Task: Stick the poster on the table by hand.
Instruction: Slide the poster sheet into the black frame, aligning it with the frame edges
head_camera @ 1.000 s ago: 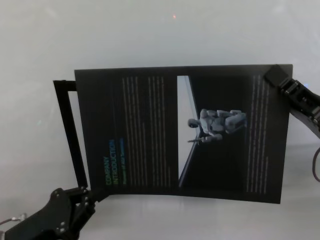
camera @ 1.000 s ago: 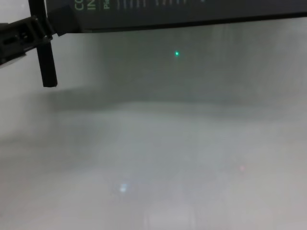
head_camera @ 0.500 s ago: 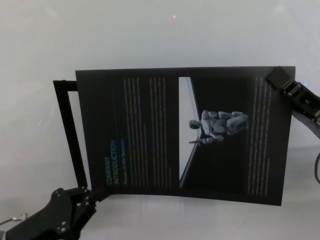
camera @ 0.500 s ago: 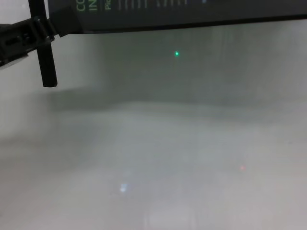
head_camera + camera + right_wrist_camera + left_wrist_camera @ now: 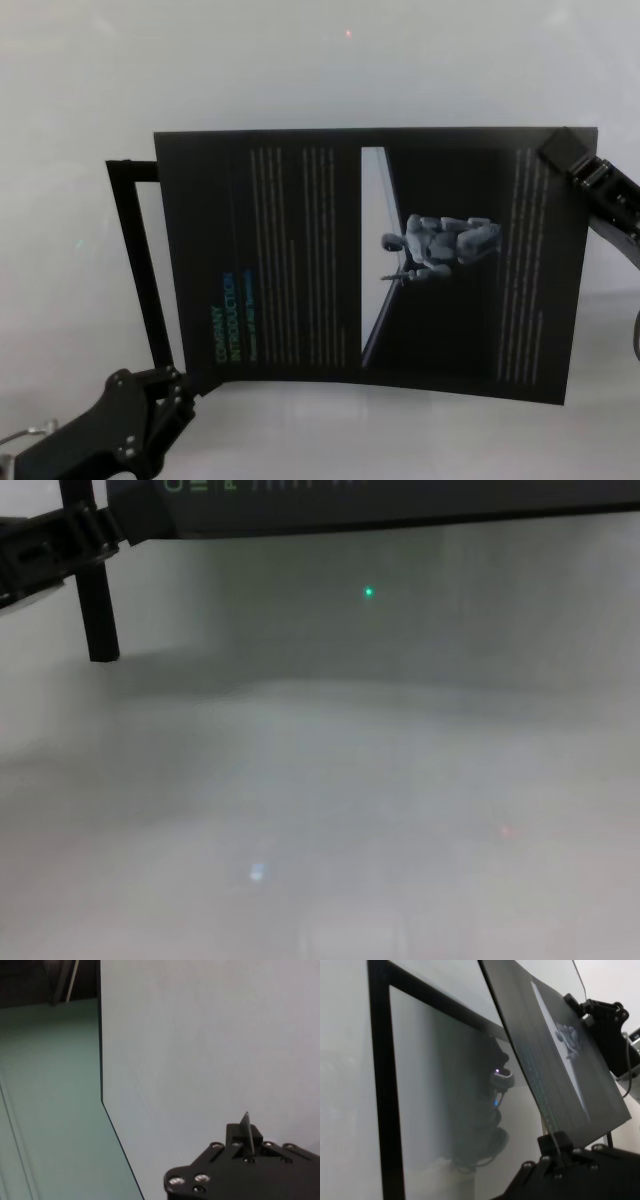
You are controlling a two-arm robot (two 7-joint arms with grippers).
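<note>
Carrying poster (image 5: 370,260) above table (image 5: 300,70); left gripper (image 5: 175,385) clamped on its 7 o'clock corner, right gripper (image 5: 560,150) on 1 o'clock corner; next probably lower flat, press

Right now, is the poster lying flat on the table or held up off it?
Held up off it. The left hand and right hand grip opposite corners of the poster, whose near edge hangs clear above the table.
</note>
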